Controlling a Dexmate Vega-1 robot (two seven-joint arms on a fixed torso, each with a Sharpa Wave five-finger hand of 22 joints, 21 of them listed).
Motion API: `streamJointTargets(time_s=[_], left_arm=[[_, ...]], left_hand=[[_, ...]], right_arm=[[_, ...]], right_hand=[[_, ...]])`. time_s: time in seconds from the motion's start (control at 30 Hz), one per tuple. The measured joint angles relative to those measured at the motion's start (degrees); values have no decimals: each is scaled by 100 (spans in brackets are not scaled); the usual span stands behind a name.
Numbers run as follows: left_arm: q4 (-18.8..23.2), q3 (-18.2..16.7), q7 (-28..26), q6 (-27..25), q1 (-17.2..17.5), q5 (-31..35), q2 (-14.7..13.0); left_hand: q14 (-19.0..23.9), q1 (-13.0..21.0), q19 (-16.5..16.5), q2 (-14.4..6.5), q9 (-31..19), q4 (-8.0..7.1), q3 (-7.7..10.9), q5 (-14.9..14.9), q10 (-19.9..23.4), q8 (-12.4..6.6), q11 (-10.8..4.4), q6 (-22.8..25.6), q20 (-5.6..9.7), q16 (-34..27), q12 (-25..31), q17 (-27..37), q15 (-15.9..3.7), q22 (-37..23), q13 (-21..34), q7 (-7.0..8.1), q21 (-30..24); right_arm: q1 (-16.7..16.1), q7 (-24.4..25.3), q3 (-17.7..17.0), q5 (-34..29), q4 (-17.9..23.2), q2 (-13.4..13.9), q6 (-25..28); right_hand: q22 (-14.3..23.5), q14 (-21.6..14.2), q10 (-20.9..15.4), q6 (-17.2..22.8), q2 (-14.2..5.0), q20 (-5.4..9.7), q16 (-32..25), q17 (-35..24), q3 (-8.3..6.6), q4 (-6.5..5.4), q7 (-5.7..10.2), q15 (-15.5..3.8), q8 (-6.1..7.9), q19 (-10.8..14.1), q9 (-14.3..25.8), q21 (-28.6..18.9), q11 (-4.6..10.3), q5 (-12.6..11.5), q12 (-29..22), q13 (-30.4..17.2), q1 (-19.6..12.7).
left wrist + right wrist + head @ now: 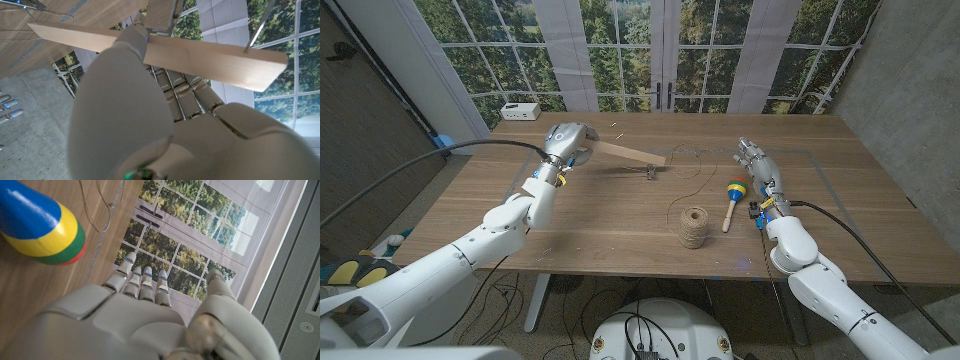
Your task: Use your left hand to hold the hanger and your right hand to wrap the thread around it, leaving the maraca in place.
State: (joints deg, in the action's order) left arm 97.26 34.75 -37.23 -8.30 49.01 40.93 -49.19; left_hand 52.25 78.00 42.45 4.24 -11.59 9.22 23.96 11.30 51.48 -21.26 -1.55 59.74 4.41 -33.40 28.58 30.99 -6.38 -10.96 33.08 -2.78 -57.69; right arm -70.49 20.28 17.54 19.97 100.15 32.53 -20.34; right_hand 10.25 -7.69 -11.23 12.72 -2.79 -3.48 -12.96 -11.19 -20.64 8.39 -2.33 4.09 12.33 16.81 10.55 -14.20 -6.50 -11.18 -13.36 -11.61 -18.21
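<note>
Head view: left hand (567, 141) grips hanger (630, 154).

Left hand (568, 141) holds the hanger (628, 155); right hand (756, 162) beside the maraca (733, 199).

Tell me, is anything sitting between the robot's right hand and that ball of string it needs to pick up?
Partly. The maraca lies on the table between the right hand and the spool of thread, nearer the hand. The hand would likely have to pass over or around it. The left hand holds the hanger farther off.
</note>
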Motion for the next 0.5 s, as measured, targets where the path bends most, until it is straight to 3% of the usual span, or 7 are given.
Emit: streamJointTargets(time_s=[0.5], left_arm=[[-305,-119,-955,511,78,191,129]], left_hand=[[32,76,-51,-80,-88,-12,-2,-1,-21,23,-20,0,-30,-4,-3,49,-30,39,80,0,-61]], right_arm=[[-434,402,9,-909,806,319,613]], right_hand=[[0,-112,-86,90,82,-31,0,0,47,46,30,-51,0,31,-1,0,6,0,-23,0,-82]])
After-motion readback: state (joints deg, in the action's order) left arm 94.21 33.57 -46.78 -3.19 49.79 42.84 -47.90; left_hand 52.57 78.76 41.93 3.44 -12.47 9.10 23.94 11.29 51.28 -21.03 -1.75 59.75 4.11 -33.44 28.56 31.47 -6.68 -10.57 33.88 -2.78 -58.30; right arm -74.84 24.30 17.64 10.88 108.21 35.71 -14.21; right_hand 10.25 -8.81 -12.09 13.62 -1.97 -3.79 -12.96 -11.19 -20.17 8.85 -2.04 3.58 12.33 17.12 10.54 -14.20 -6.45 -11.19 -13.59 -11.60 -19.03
